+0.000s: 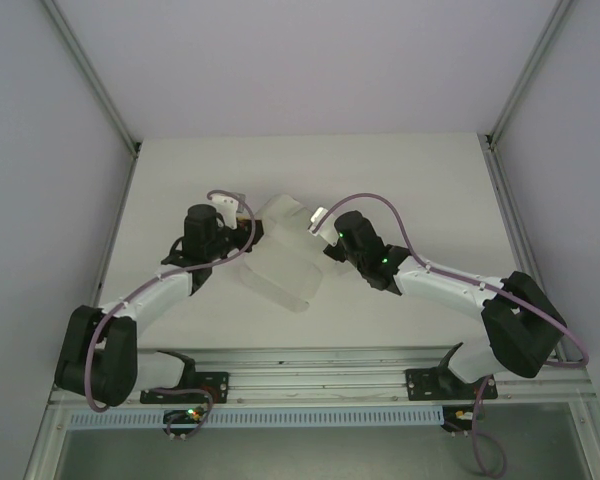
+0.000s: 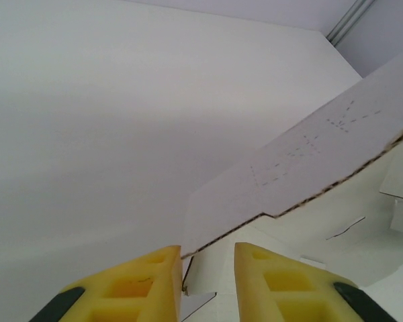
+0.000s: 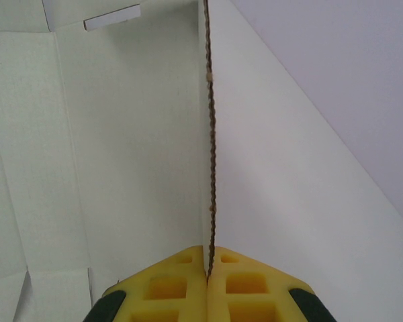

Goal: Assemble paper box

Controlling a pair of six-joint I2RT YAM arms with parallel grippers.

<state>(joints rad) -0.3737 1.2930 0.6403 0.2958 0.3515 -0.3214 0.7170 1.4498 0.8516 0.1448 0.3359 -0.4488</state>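
Observation:
The paper box (image 1: 285, 272) is a partly folded sheet of white card, held up off the table between both arms at the centre. My right gripper (image 1: 326, 238) is shut on one raised panel; in the right wrist view its yellow fingertips (image 3: 208, 258) pinch the brown corrugated edge of the paper box (image 3: 134, 134). At the sheet's left side, my left gripper (image 1: 248, 236) is open. Its yellow fingers (image 2: 144, 282) stand apart in the left wrist view. A small flap lies in the gap, and a long panel of the paper box (image 2: 302, 161) slants above them, its edge at the left fingertip.
The white table (image 1: 420, 190) is walled in by pale panels with metal corner posts (image 1: 92, 75). An aluminium rail (image 1: 310, 365) carrying both arm bases runs along the near edge. Purple cables (image 1: 380, 205) loop over each wrist.

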